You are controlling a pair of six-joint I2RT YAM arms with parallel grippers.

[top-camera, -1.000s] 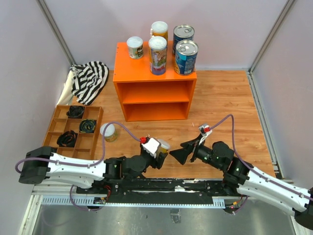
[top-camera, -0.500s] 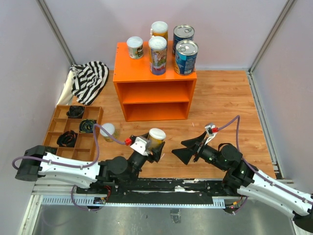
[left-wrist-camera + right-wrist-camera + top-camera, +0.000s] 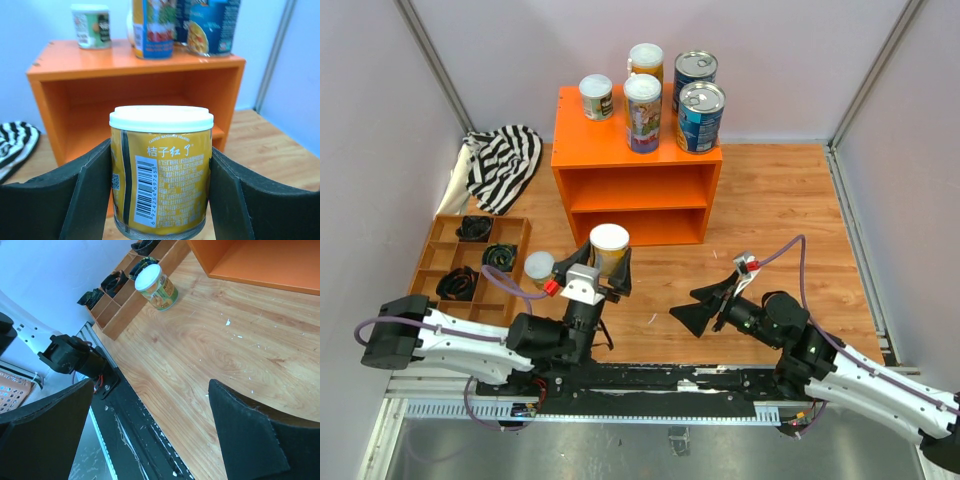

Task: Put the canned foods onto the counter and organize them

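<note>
My left gripper (image 3: 608,262) is shut on a small yellowish can with a white lid (image 3: 160,170) and holds it upright above the floor, in front of the orange counter (image 3: 590,110). On the counter top stand a small white-lidded can (image 3: 596,97), two tall slim cans (image 3: 642,112) and two wide blue cans (image 3: 700,117). Another small yellowish can (image 3: 540,268) stands on the wood floor beside the brown tray; it also shows in the right wrist view (image 3: 157,287). My right gripper (image 3: 695,305) is open and empty, low over the floor at right.
A low brown compartmented tray (image 3: 445,262) with dark items lies at the left. A striped cloth (image 3: 505,160) lies behind it. Grey walls close in the left, back and right. The counter's inner shelf (image 3: 150,125) is open toward me.
My left gripper has lifted the small can and carried it left and toward the counter. The right gripper has shifted slightly and stays open.
</note>
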